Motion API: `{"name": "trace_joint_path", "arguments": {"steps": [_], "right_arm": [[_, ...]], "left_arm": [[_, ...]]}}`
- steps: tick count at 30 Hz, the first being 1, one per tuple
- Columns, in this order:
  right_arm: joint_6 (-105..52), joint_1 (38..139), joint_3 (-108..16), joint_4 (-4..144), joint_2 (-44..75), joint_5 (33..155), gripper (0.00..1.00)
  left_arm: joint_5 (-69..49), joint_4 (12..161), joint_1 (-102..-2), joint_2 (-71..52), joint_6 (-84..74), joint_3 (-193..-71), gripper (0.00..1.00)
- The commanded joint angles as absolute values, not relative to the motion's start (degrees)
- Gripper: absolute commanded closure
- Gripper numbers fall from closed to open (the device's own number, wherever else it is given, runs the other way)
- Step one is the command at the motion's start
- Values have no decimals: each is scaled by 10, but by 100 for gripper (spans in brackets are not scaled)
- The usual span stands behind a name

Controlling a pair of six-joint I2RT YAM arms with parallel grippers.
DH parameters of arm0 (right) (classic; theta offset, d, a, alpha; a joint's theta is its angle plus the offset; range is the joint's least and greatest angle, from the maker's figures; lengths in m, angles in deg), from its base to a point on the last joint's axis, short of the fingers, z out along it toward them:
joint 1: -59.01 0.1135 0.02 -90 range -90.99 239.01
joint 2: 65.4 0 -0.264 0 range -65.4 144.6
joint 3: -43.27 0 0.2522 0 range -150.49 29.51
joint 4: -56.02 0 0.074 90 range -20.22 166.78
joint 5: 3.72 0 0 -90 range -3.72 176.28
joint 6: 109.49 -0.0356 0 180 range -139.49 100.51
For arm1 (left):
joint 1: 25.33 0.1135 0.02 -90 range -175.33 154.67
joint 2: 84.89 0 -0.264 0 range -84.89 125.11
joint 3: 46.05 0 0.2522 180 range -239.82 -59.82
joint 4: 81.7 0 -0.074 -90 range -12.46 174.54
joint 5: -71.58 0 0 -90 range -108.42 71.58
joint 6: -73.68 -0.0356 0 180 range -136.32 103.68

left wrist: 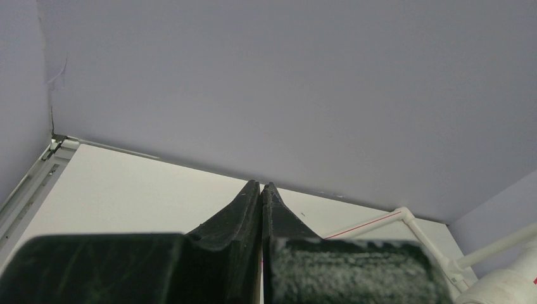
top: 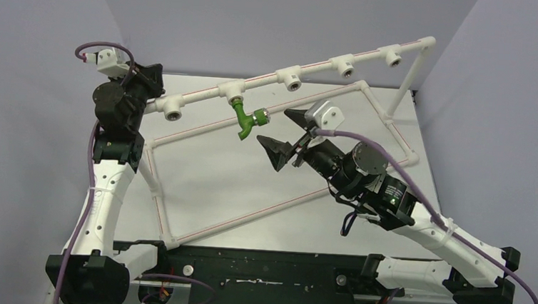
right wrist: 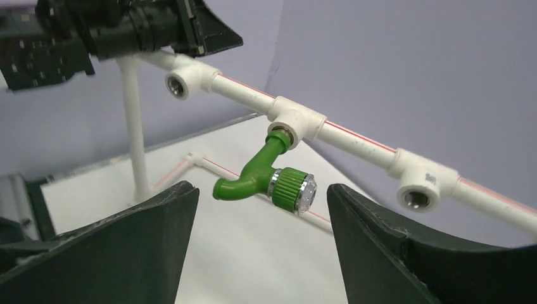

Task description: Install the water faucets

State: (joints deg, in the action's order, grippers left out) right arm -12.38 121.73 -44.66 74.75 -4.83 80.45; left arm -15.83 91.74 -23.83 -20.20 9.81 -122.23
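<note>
The bright-green water faucet [top: 243, 121] hangs from the second white tee [top: 231, 91] of the raised pipe rail, spout down-left and ribbed knob to the right. In the right wrist view the faucet [right wrist: 259, 174] sits just beyond and between my fingers. My right gripper [top: 271, 126] is open and empty, just right of the faucet and not touching it; it also shows in its own view [right wrist: 261, 190]. My left gripper [top: 153, 79] is shut with nothing seen between its fingers, up against the rail's left end. In its own view [left wrist: 261, 185] the fingertips meet.
The rail [top: 315, 69] carries open tees at the left [top: 174, 109] and to the right [top: 290, 78], [top: 345, 66], [top: 391, 57]. A rectangular white pipe frame [top: 247, 215] lies on the table under the arms, with uprights at the middle of its short sides. Purple-grey walls close the back and sides.
</note>
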Motion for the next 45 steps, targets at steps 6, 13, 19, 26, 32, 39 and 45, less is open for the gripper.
{"name": "trace_joint_path", "arguments": {"steps": [6, 13, 19, 26, 32, 39, 45], "right_arm": [[315, 1280, -465, 793, -41, 858, 22], [558, 1344, -430, 762, -7, 722, 21], [663, 1349, -420, 740, 23, 661, 21], [758, 1349, -388, 636, 55, 611, 25], [760, 1335, -374, 590, 79, 621, 26], [734, 1302, -365, 564, 94, 650, 29], [715, 1283, -361, 544, 106, 673, 34]], "left_arm": [[-134, 738, -229, -132, 105, -1159, 100], [-126, 739, -226, -124, 111, -1160, 100], [-123, 740, -225, -123, 112, -1160, 100], [-122, 740, -225, -123, 112, -1160, 100], [-120, 741, -225, -122, 111, -1159, 100], [-119, 742, -224, -120, 112, -1160, 100], [-118, 742, -224, -119, 112, -1160, 100]]}}
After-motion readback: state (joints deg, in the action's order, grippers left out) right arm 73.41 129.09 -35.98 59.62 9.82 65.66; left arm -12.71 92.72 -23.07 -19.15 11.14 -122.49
